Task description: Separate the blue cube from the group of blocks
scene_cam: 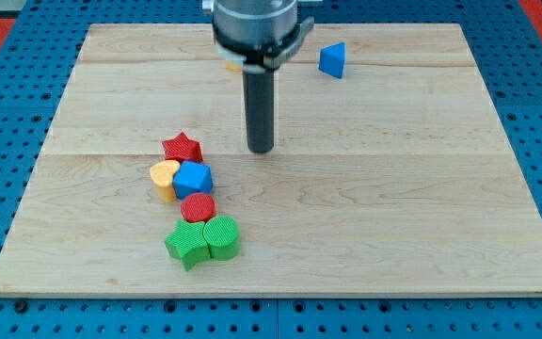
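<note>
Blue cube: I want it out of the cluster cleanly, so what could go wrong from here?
1. The blue cube touches the yellow heart, the red star and the red cylinder, so a push could drag those along.
2. My tip stands to the view's upper right of the cube; pushing from there would likely drive it deeper into the group.

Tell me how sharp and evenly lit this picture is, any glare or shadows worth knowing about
Camera view: even, soft light, no glare on the wooden board. The blue cube and its neighbours look crisp, casting only faint shadows. My tip, up and to the view's right of the cube, is sharp; the arm's housing at the view's top looks slightly blurred.
</note>
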`<state>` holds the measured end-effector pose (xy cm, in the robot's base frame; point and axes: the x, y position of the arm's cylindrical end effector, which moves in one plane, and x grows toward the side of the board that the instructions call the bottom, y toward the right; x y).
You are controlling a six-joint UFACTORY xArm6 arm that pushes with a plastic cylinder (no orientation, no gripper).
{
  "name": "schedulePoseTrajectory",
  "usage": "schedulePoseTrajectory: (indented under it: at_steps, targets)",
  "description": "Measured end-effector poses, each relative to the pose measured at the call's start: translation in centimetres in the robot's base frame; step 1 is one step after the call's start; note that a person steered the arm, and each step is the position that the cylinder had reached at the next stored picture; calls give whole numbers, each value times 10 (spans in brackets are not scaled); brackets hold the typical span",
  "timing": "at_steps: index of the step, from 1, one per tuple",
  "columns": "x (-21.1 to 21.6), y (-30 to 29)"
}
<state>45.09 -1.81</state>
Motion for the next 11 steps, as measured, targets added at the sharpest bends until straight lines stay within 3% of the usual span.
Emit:
schedulePoseTrajectory:
  at_steps: [1, 2, 4, 6, 7, 9, 11]
  targets:
    - [35, -9]
    - [36, -52]
    - [61, -52]
    - [60, -109]
    - [51, -122]
    - [-74, -141]
    - [-38, -139]
